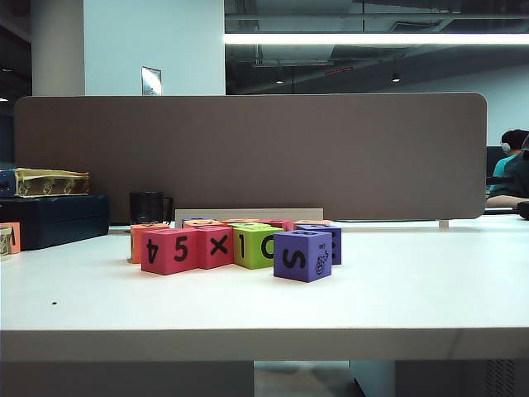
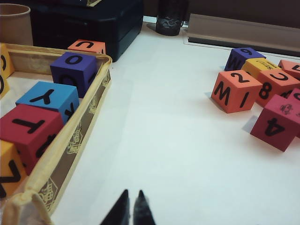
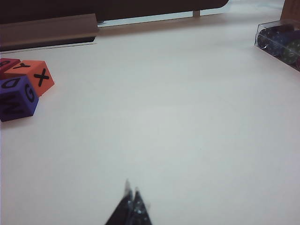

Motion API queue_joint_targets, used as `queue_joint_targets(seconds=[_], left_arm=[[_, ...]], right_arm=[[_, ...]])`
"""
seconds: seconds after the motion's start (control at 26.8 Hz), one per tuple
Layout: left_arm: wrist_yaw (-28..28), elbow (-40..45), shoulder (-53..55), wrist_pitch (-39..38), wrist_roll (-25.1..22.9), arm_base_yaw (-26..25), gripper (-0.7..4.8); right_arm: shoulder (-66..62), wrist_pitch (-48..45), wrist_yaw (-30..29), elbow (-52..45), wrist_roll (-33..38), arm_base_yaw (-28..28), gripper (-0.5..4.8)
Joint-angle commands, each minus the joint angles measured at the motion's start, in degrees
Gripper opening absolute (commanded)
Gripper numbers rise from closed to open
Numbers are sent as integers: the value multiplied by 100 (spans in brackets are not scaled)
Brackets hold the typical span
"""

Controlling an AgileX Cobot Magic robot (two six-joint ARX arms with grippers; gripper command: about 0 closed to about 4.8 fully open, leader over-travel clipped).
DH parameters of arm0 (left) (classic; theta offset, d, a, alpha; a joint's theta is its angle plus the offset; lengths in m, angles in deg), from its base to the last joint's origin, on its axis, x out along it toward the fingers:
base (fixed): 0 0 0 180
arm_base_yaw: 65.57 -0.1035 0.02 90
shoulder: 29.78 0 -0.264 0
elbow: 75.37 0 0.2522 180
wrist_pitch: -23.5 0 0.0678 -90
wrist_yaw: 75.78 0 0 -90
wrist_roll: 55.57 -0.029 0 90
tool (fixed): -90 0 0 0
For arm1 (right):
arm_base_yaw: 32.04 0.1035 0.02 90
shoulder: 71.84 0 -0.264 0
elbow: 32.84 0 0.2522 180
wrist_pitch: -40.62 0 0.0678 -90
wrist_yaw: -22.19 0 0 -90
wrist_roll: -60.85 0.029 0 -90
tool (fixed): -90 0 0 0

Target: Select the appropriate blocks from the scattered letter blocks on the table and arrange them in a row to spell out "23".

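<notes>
White desk (image 1: pixel 397 298) fills my screens, wide and plain, with a brown divider panel (image 1: pixel 248 153) standing along its far edge. On my left camera a cloth-sided tray (image 2: pixel 75 145) sits at the desk's left side holding more cubes — blue, red, purple and yellow among them. A dark case (image 1: pixel 54 217) lies behind it, and a black cup (image 1: pixel 147 207) stands near the divider. At the far right I see a clear box (image 3: pixel 279 42) of dark round pieces.

The letter blocks (image 1: pixel 240 240) huddle together mid-desk. From the front I read a pink cube (image 1: pixel 169 250) showing 4 and 5, a pink one with a cross, a lime-green cube (image 1: pixel 254 246) marked 1 and O, and a purple cube (image 1: pixel 302 255) with an S nearest me. An orange cube (image 2: pixel 234 91) on my left camera carries a 2 on top.

My left gripper (image 2: pixel 130 208) hovers low over bare desk, well apart from the blocks, tips pressed together on nothing. My right gripper (image 3: pixel 131 201) does likewise — tips together, nothing between them.
</notes>
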Motion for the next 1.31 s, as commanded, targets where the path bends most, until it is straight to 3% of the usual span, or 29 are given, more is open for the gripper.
queue_joint_targets(seconds=[0.04, 0.41, 0.82, 1.05, 1.31], left_arm=[[-15, -7, 4, -44, 17, -2, 17], [-15, -7, 4, -50, 17, -2, 17], [-15, -7, 4, -52, 17, -2, 17], [-17, -7, 4, -52, 17, -2, 17], [-17, -7, 4, -50, 20, -2, 17]], right_arm=[[66, -116, -17, -15, -4, 0, -1], [66, -129, -140, 57, 70, 2, -1], [46, -46, -146, 837, 155, 0, -1], [42, 538, -160, 1333, 155, 0, -1], [35, 1274, -662, 1928, 153, 0, -1]])
